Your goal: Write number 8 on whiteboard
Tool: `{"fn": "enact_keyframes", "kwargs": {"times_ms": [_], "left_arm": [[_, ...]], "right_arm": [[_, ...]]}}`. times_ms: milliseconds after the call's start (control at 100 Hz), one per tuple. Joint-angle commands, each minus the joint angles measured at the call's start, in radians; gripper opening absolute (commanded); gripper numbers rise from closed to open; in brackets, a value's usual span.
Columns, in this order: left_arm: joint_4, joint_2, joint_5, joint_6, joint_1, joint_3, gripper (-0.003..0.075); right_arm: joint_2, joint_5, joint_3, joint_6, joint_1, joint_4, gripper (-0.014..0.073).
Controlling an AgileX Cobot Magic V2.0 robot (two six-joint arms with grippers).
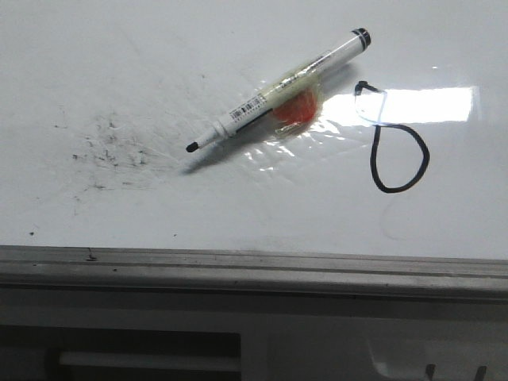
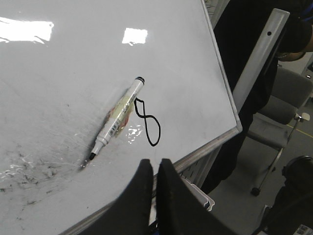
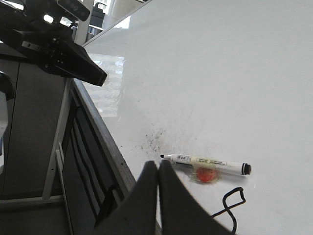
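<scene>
A black number 8 (image 1: 394, 135) is drawn on the glossy whiteboard (image 1: 159, 198), right of centre; it also shows in the left wrist view (image 2: 148, 122) and, partly cut off, in the right wrist view (image 3: 232, 203). An uncapped white marker (image 1: 278, 91) lies loose on the board just left of the 8, tip toward the front left, with a red blob (image 1: 296, 111) under it. My left gripper (image 2: 154, 164) is shut and empty over the board's near edge. My right gripper (image 3: 159, 165) is shut and empty near the frame edge, short of the marker (image 3: 205, 162).
Black ink smudges (image 1: 107, 151) spread over the board's left part. The grey metal frame (image 1: 254, 266) runs along the near edge. A chair (image 2: 276, 125) and dark equipment stand beyond the board's corner. The left arm (image 3: 54, 44) shows in the right wrist view.
</scene>
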Motion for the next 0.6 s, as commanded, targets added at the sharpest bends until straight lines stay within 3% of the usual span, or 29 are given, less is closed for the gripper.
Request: {"fn": "enact_keyframes", "kwargs": {"times_ms": [0, 490, 590], "left_arm": [[-0.015, 0.006, 0.038, 0.002, 0.000, -0.023, -0.0020], [-0.031, -0.014, 0.032, 0.002, 0.000, -0.008, -0.0020], [0.094, -0.063, -0.035, 0.002, 0.016, -0.008, -0.0020]], "right_arm": [[0.014, -0.066, -0.023, 0.005, -0.004, 0.004, -0.0063], [0.014, -0.066, -0.023, 0.005, -0.004, 0.004, -0.0063], [0.014, -0.066, -0.023, 0.005, -0.004, 0.004, -0.0063]]}}
